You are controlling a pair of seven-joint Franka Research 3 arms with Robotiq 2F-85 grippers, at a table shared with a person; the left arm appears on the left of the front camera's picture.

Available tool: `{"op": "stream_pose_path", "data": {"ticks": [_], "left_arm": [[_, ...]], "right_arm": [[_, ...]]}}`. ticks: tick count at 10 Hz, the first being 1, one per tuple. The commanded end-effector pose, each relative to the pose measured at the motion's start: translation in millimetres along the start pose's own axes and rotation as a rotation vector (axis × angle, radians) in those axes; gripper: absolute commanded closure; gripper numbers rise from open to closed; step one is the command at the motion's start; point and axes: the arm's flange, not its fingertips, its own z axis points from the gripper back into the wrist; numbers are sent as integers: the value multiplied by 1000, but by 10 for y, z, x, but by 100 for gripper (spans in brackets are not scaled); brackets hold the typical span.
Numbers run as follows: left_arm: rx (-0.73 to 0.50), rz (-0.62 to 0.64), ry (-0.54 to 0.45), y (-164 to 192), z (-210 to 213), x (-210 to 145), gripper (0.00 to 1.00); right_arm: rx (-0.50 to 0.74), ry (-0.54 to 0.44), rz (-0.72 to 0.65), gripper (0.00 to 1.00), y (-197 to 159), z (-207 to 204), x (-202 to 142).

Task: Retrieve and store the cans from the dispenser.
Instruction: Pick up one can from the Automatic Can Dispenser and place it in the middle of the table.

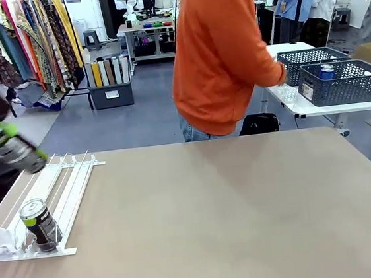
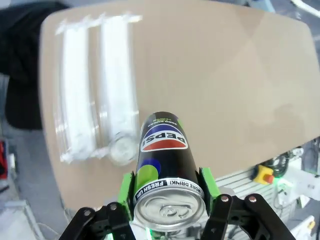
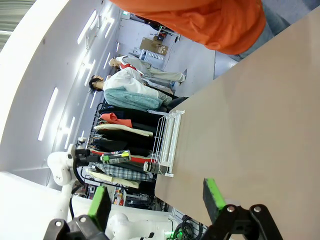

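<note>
My left gripper (image 2: 166, 186) is shut on a black Pepsi can (image 2: 162, 155) with a silver top, its green pads on either side. In the front view that gripper (image 1: 2, 135) is blurred above the table's left edge, the held can (image 1: 20, 153) tilted over the far end of the white dispenser (image 1: 68, 191). A second dark can (image 1: 40, 225) stands upright at the dispenser's near end by the stops; its top (image 2: 121, 150) shows below the held can. My right gripper (image 3: 156, 200) is open above the bare table, with nothing between its fingers.
A person in an orange hoodie (image 1: 219, 49) stands at the far edge, turned toward a side table. Two dark lattice baskets (image 1: 345, 82) sit there, one with a blue can (image 1: 326, 71) inside. The tan tabletop (image 1: 233, 213) stretches right of the dispenser.
</note>
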Motion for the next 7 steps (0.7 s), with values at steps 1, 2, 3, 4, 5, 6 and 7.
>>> {"op": "stream_pose_path", "data": {"ticks": [1,2,3,4,5,6,7], "left_arm": [[-20,-170,55,-1047,-340,800,100],[-30,-273,124,-1537,-631,946,100],[14,-365,180,-2066,-1000,1006,100],[51,-450,225,-2503,-1367,977,100],[101,-559,261,-2846,-1764,918,100],[101,-629,303,-2998,-2041,833,100],[140,-713,322,-3072,-2288,740,100]], "right_arm": [[23,-20,-2,0,45,-19,32],[23,-20,-2,0,45,-19,32],[23,-20,-2,0,45,-19,32],[23,-20,-2,0,45,-19,32],[23,-20,-2,0,45,-19,32],[23,-20,-2,0,45,-19,32],[23,-20,-2,0,45,-19,32]]}}
